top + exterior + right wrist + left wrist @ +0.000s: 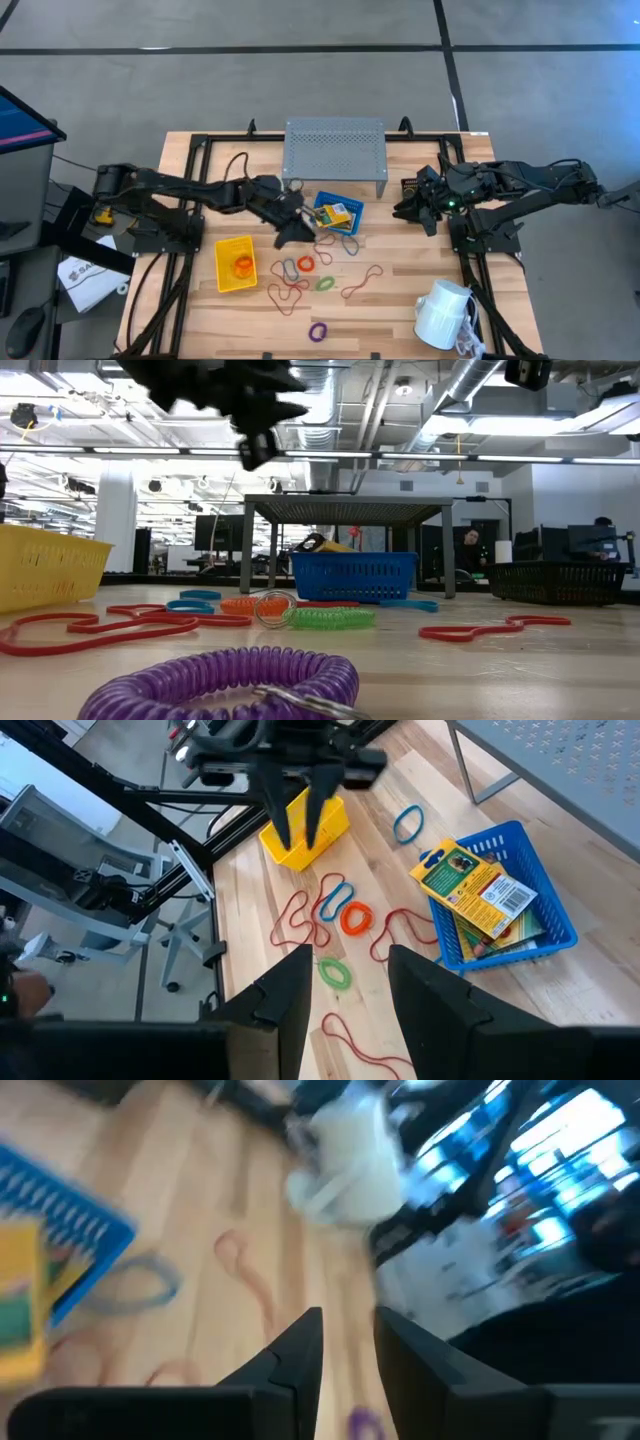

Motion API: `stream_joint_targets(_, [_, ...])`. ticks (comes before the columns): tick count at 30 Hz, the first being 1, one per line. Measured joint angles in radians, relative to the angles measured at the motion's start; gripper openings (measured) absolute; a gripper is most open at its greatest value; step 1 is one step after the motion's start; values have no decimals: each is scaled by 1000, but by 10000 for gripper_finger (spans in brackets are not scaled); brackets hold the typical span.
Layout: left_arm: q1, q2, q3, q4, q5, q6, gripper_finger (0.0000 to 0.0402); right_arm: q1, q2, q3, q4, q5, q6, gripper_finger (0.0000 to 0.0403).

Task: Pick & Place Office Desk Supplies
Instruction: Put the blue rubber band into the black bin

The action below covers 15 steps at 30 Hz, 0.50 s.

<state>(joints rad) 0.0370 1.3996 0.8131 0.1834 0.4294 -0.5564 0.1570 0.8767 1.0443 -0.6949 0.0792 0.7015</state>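
Note:
My left gripper (290,236) hangs open and empty above the table's middle, between the yellow bin (235,263) and the blue bin (338,215); it also shows in the right wrist view (305,830) and the left wrist view (348,1330). The yellow bin holds an orange loop (243,265). Yellow printed packets (470,885) lie in the blue bin. Loose loops lie flat on the wood: orange (305,263), green (326,283), purple (318,331), red (365,280). My right gripper (412,207) waits partly open at the right, high above the table (345,970).
A grey perforated riser (335,150) stands behind the blue bin. A white mug (445,312) lies near the front right corner. A black mesh bin (560,580) stands at the right in the low view. Bare wood shows at the front left.

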Motion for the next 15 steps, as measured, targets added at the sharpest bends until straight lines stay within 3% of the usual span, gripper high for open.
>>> stream_joint_targets(5, [-46,-144,0,-415,-226,146,88,0,0,0,0,0,-2,131])
stream_joint_targets(9, [-77,-196,-1,-597,-431,232,88,0,0,0,9,0,-1,131])
stream_joint_targets(15, [-94,-166,-1,-671,-484,302,88,0,0,0,55,0,5,131])
